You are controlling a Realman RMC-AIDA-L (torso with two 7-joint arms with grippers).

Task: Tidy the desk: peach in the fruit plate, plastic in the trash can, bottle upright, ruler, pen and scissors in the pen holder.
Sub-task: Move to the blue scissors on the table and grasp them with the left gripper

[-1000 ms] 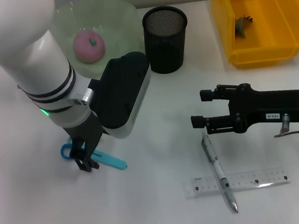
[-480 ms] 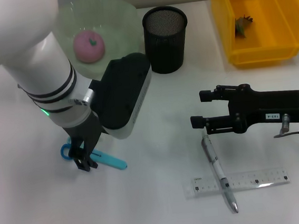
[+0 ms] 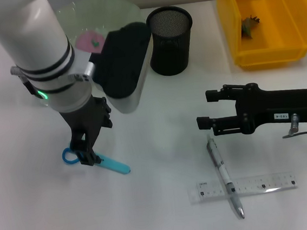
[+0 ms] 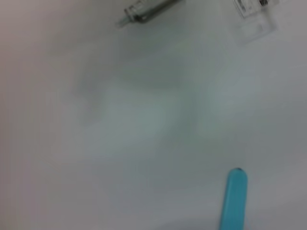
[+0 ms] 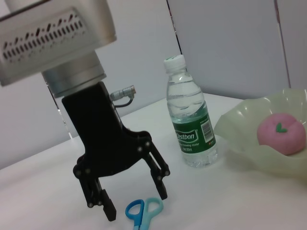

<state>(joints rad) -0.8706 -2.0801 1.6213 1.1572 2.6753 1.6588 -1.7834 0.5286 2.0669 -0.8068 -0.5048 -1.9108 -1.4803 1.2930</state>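
**Desk inventory: scissors not yet gripped**

1. Bottle [image 5: 190,112]: upright at the far left, beside the fruit plate; seen only from the right wrist.
2. Scissors [image 3: 95,161]: flat on the table [image 3: 154,126], blue handle loops leftward, blade tip toward centre; apparently awaiting transfer to the pen holder.
3. Left gripper [image 3: 87,154]: pointing straight down over the scissors' handle end, fingers spread and empty, 1 finger [image 5: 104,202] on each side of the loops; arm column leaning in from upper left.
4. Fruit plate [image 3: 116,7]: holds the peach [image 3: 90,40], partly hidden behind the arm.
5. Pen holder [image 3: 170,39]: upright, centre back.
6. Pen [image 3: 224,176]: lying across the ruler [image 3: 269,182].
7. Right gripper [image 3: 206,110]: open, empty, horizontal, above the pen's upper end.
8. Trash can [image 3: 270,55]: yellow, plastic scrap [image 3: 249,25] inside.
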